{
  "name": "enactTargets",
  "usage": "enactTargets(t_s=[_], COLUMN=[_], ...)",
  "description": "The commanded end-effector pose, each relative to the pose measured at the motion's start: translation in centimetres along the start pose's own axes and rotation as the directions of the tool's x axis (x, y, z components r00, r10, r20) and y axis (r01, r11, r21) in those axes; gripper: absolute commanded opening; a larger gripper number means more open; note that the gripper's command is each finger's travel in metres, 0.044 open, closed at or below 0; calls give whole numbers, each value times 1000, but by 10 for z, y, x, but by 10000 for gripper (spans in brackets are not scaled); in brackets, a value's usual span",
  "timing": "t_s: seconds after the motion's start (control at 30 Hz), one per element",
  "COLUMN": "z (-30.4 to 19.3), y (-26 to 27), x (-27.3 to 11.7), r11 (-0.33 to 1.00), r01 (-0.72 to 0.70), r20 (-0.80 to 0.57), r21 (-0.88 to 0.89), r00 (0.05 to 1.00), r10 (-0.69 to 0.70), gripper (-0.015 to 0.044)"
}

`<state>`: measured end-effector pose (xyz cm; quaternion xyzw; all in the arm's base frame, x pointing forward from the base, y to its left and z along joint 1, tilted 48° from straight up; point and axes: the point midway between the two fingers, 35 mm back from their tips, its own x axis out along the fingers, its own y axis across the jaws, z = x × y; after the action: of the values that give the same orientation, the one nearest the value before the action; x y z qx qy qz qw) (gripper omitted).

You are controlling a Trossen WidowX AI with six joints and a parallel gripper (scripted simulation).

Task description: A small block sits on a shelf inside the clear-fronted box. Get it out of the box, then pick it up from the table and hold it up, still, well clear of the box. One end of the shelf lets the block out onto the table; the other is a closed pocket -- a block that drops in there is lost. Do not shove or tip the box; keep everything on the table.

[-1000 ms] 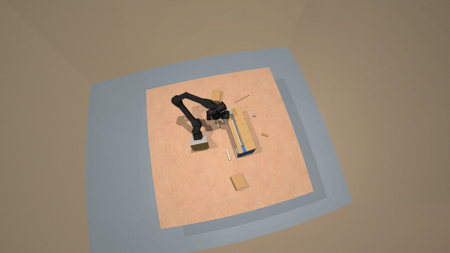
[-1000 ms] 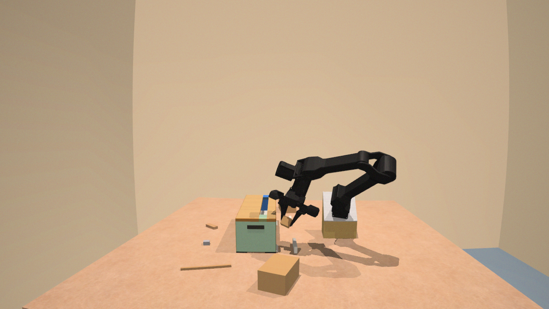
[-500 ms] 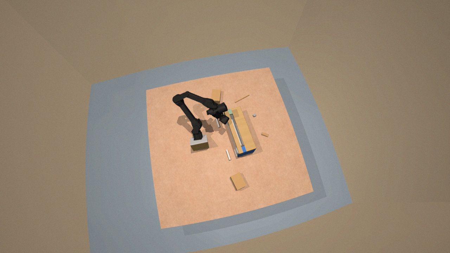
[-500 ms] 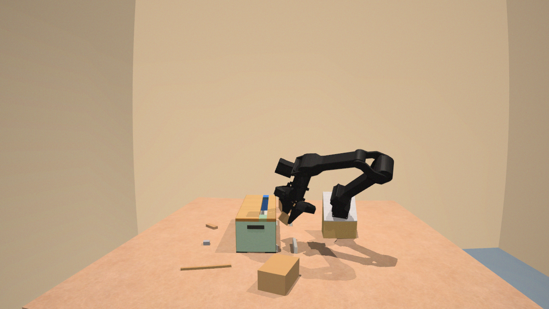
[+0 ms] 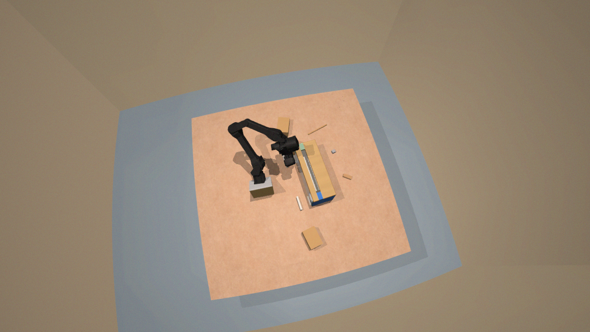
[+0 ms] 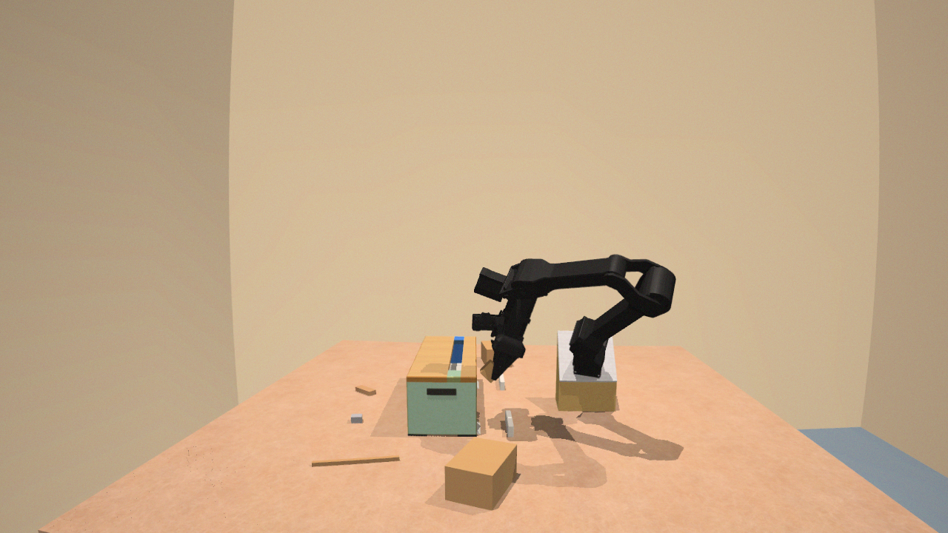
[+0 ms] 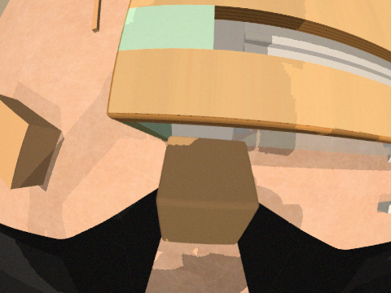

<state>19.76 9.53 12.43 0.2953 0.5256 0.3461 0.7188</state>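
The table [image 6: 663, 424] carries the long box [image 6: 442, 391], lying lengthwise with its green end near the exterior camera. The arm [image 6: 583, 278] rises from its base block on the right and bends down toward the box's right side. Its gripper [image 7: 207, 255] is clamped on the small brown block [image 7: 207, 190], held off the table just beside the box. A larger tan cube [image 6: 480, 471] sits near, a thin stick [image 6: 355, 460] to its left.
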Motion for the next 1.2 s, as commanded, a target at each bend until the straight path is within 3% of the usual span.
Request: enactTargets(t_s=[0.0, 0.23, 0.5, 0.83, 1.17], z=[3, 5, 8, 13, 17], y=[1, 1, 1, 1, 1], x=[-3, -8, -13, -20, -28], r11=[989, 902, 708, 357, -57], r01=[-11, -25, -40, -48, -38], r20=[3, 7, 14, 27, 43], r21=[150, 431, 705, 933, 998], r00=[1000, 1000, 999, 998, 995], r10=[11, 25, 42, 64, 87], gripper=[0, 0, 0, 0, 0])
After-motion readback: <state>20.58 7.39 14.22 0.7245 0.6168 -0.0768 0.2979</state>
